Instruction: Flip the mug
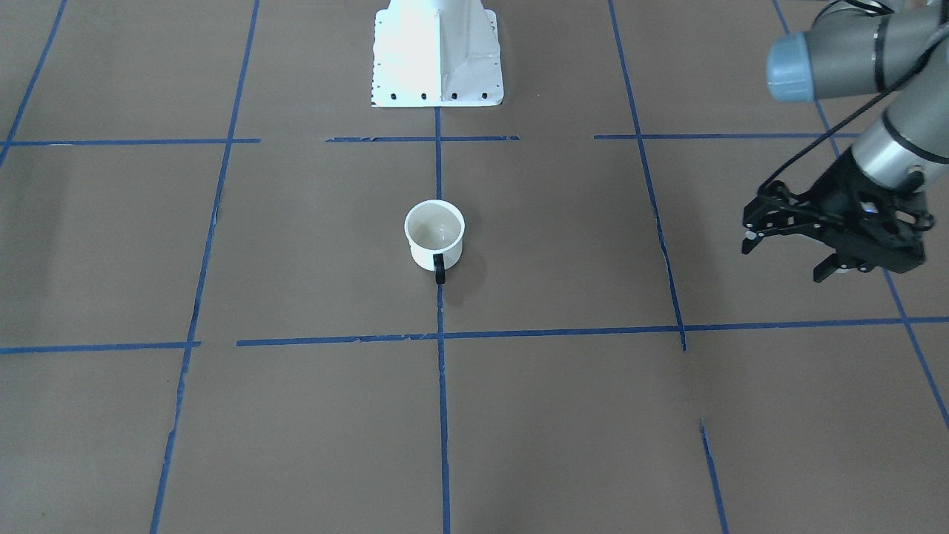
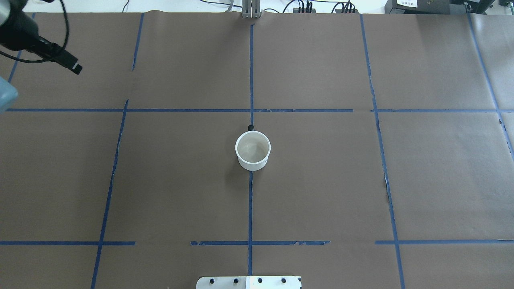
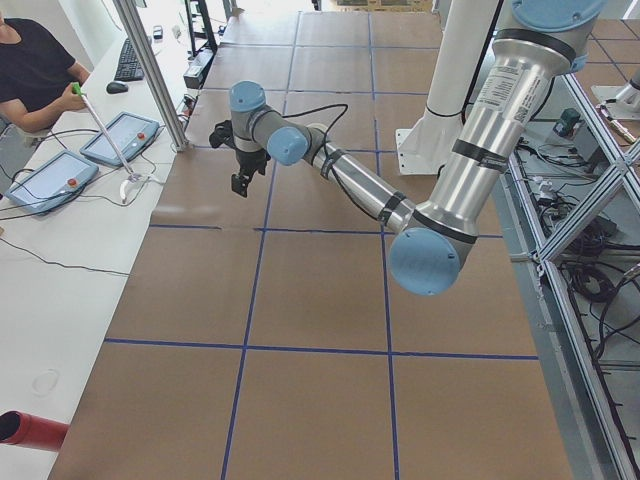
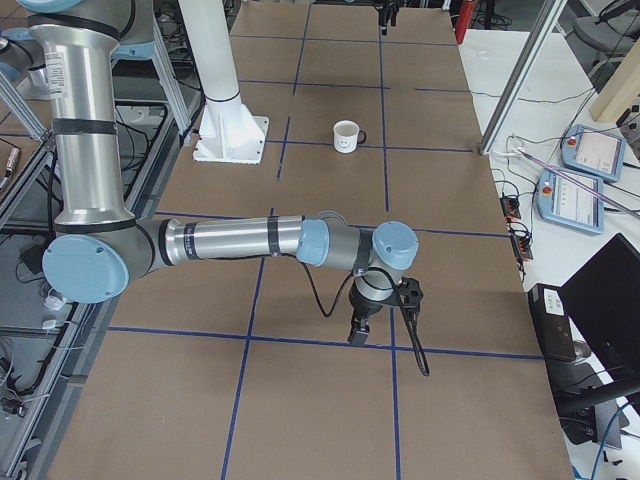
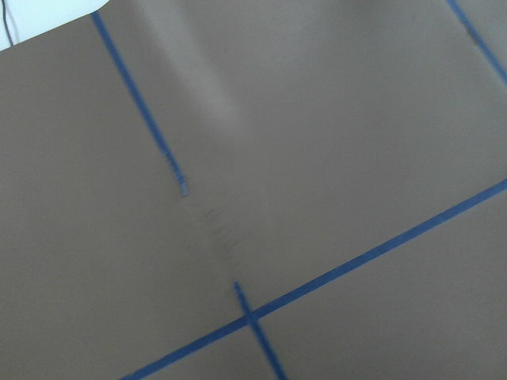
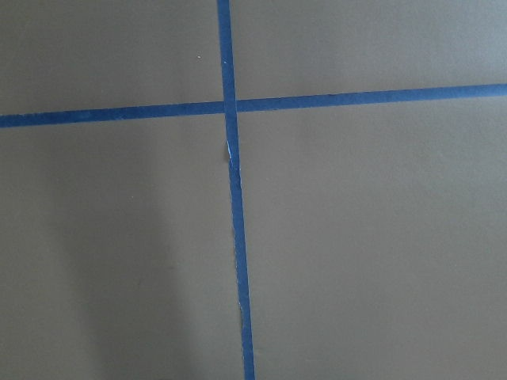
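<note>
The white mug (image 1: pixel 434 236) stands upright, mouth up, at the table's middle, and its black handle (image 1: pixel 440 271) points away from the robot. It also shows in the overhead view (image 2: pixel 252 150), and in the exterior right view (image 4: pixel 346 135) with its smiley face. My left gripper (image 1: pixel 786 258) hovers open and empty far off toward the table's left end; it also shows in the exterior left view (image 3: pixel 240 172). My right gripper (image 4: pixel 360 330) shows only in the exterior right view, well above the table's right end. It is open.
The table is covered in brown paper with a blue tape grid (image 2: pixel 250 110). The robot's white base plate (image 1: pixel 437 74) sits at the table's robot-side edge. A seated person (image 3: pixel 30 70) and control tablets (image 3: pixel 120 135) are at a side desk beyond the table.
</note>
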